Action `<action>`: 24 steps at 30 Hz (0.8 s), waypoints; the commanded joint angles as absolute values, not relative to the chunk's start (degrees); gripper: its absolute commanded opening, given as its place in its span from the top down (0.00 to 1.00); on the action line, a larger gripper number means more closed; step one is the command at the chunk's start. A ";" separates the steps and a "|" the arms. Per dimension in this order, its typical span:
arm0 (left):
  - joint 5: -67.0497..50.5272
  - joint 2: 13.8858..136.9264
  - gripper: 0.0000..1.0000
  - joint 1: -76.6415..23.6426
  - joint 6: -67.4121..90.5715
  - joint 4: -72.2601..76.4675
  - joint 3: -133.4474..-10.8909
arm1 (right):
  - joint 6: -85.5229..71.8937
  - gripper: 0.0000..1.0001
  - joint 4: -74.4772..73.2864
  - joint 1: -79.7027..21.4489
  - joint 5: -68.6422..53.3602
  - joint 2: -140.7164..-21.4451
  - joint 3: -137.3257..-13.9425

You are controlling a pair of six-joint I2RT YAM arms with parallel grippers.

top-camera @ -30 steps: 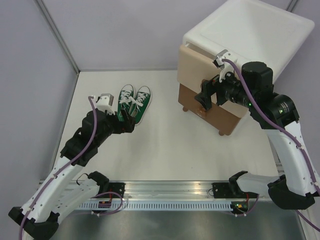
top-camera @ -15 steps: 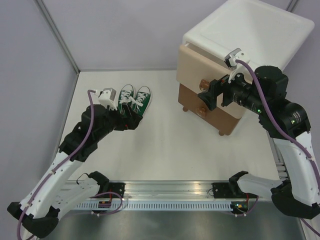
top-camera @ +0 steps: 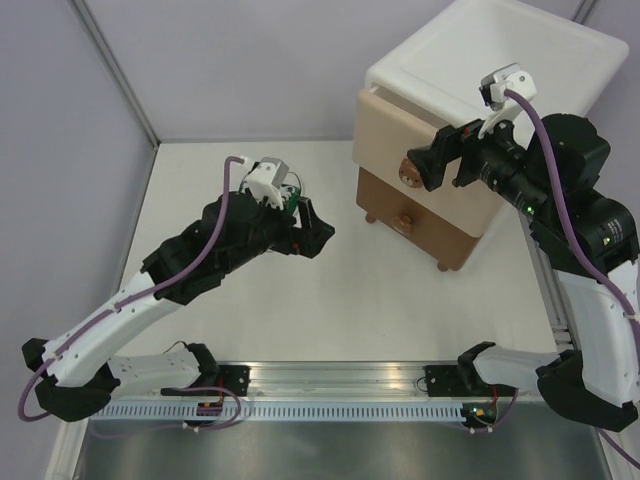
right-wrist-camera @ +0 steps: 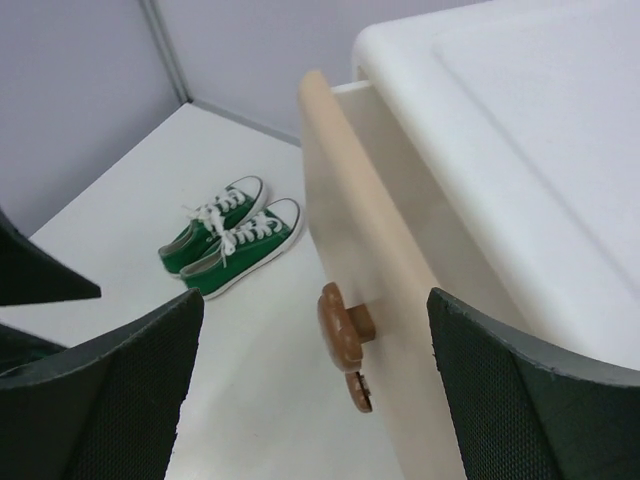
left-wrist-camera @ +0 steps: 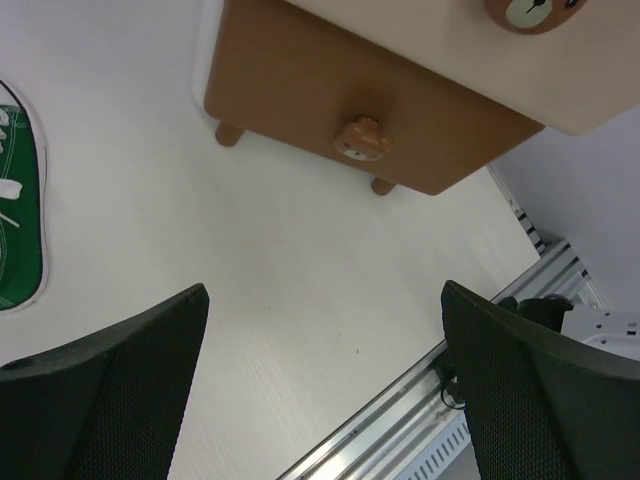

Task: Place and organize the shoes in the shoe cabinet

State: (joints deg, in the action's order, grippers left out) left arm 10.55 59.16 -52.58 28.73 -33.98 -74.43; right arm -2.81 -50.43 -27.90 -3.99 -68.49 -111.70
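The white shoe cabinet [top-camera: 500, 60] stands at the back right. Its beige upper drawer [top-camera: 395, 125] stands a little out from the body, and the brown lower drawer [top-camera: 425, 220] is below it. My right gripper [top-camera: 440, 160] is open and empty, just in front of the upper bear knob [right-wrist-camera: 340, 325] without touching it. My left gripper [top-camera: 312, 232] is open and empty above the table, facing the lower drawer [left-wrist-camera: 320, 90] and its knob [left-wrist-camera: 360, 140]. The green shoes [right-wrist-camera: 230, 245] lie side by side on the table; my left arm hides most of them in the top view [top-camera: 291, 205].
Grey walls [top-camera: 250, 60] close the back and left of the white table [top-camera: 380, 300]. A metal rail [top-camera: 340, 385] with the arm bases runs along the near edge. The cabinet stands on short brown feet [left-wrist-camera: 229, 134].
My left arm has swung right, across the green shoes and toward the cabinet. My right gripper has risen a little in front of the upper knob.
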 commanded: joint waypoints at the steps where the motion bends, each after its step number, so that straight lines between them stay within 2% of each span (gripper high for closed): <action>1: 16.78 62.83 0.00 -56.06 26.46 -33.05 -80.58 | -3.52 0.04 -50.80 -28.04 7.52 -71.10 -116.80; 5: 19.77 69.23 0.00 -59.14 24.44 -32.87 -86.91 | -4.13 0.04 -51.50 -28.04 16.42 -72.77 -121.11; 13: 25.66 82.25 0.02 -64.07 17.50 -32.87 -103.52 | -4.13 0.04 -53.79 -27.95 35.05 -74.88 -120.06; 19: 27.33 91.30 0.03 -64.16 15.12 -32.52 -111.70 | -4.31 0.03 -53.61 -26.64 38.85 -74.71 -116.20; 24: 25.84 96.23 0.03 -64.16 14.94 -32.43 -117.41 | -3.87 0.03 -54.49 -23.12 35.17 -75.76 -116.02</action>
